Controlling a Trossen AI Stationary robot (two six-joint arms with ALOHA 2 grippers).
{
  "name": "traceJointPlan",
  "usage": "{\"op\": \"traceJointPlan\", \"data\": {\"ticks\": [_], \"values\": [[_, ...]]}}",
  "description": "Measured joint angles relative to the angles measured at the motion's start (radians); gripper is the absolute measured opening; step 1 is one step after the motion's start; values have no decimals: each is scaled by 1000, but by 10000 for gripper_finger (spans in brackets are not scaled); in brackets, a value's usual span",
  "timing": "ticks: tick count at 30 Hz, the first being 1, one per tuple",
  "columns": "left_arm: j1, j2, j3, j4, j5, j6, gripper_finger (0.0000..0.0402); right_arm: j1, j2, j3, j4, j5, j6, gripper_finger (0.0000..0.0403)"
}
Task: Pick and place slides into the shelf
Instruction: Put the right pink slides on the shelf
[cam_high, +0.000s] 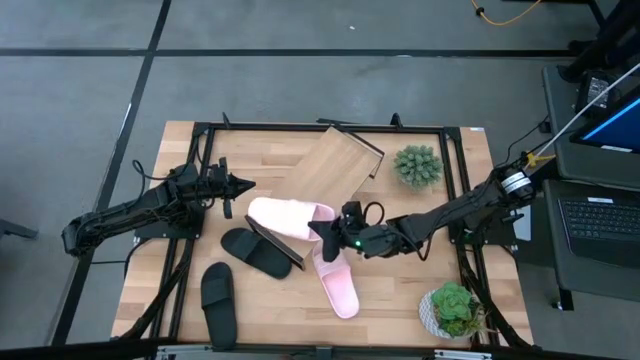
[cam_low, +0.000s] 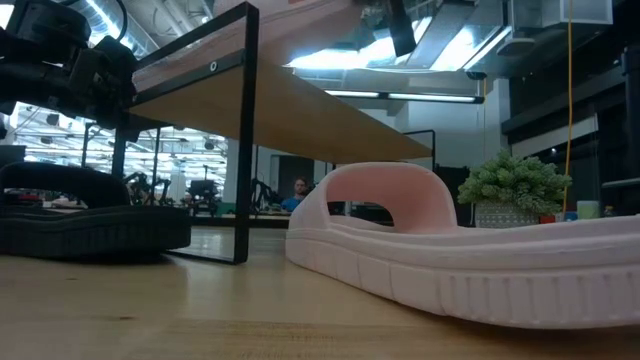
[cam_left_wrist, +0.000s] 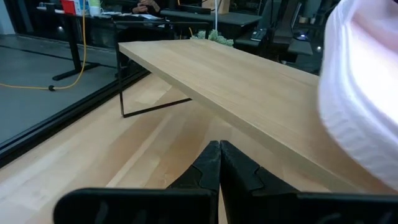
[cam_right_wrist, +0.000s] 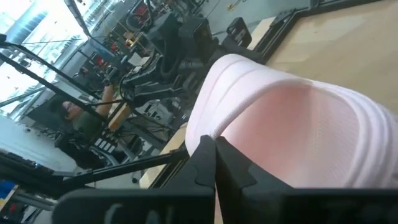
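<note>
Right gripper (cam_high: 330, 232) jaws clenched on the edge of the pink slide (cam_high: 290, 217) lying on the shelf (cam_high: 318, 180), left gripper (cam_high: 246, 184) clenched beside it, other pink slide (cam_high: 337, 283) and two black slides (cam_high: 256, 252) on the surface (cam_high: 400, 300).

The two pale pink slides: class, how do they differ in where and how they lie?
One pink slide rests up on the slanted shelf, with the shut right gripper at its edge; the other pink slide lies flat on the table. The upper one runs crosswise, the lower one points toward the table's front. Both share colour and shape.
</note>
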Motion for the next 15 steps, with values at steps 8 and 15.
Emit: {"op": "traceJointPlan", "data": {"ticks": [8,15], "values": [[0,0,0,0,0,0,0,0,0,0,0,39,-27,0],[0,0,0,0,0,0,0,0,4,0,-2,40,-26,0]]}}
